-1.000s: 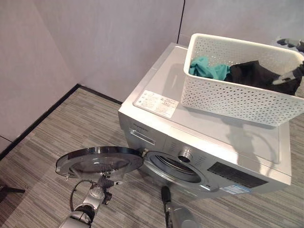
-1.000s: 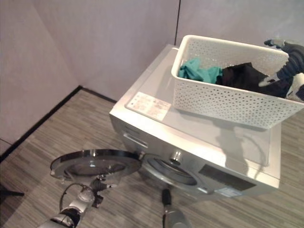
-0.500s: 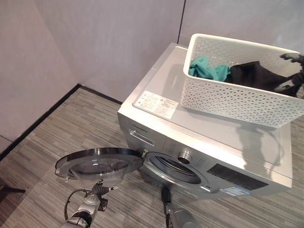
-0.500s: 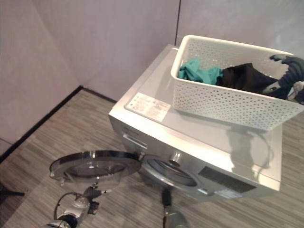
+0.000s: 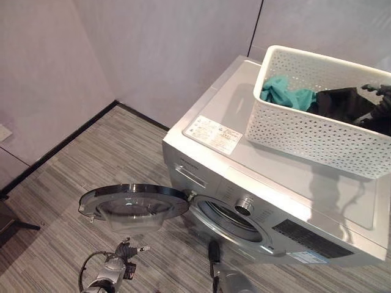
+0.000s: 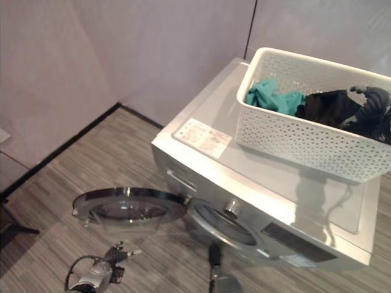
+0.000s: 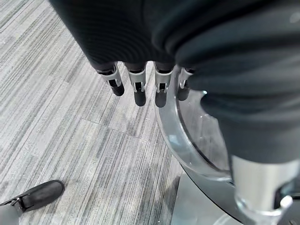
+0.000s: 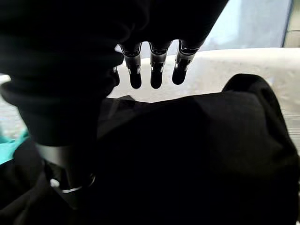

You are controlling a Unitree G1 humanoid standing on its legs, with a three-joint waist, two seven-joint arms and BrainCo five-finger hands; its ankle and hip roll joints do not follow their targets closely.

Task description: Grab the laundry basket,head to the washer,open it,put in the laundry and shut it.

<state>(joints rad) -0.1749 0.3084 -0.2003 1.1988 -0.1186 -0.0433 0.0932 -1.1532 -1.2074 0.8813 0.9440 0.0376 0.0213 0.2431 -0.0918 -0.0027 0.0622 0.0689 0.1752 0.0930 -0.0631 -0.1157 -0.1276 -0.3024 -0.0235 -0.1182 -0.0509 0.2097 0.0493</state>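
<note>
Left hand [image 7: 140, 84], fingers relaxed and apart, is hung low beside the washer [image 5: 275, 201] door [image 5: 133, 201]. Right hand [image 6: 372, 101], fingers apparently straight, is poised over black laundry [image 6: 333, 108] in the basket [image 6: 293, 137] atop the washer; a loose grab risks dropped cloth.

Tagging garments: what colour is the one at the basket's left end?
Teal garment, bunched in the white perforated basket beside a black garment. Clearest in the right eye view.

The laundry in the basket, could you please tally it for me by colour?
Teal garment: 1
Black garment: 1
Total: 2 visible pieces in the white basket; anything lying beneath them is hidden.
</note>
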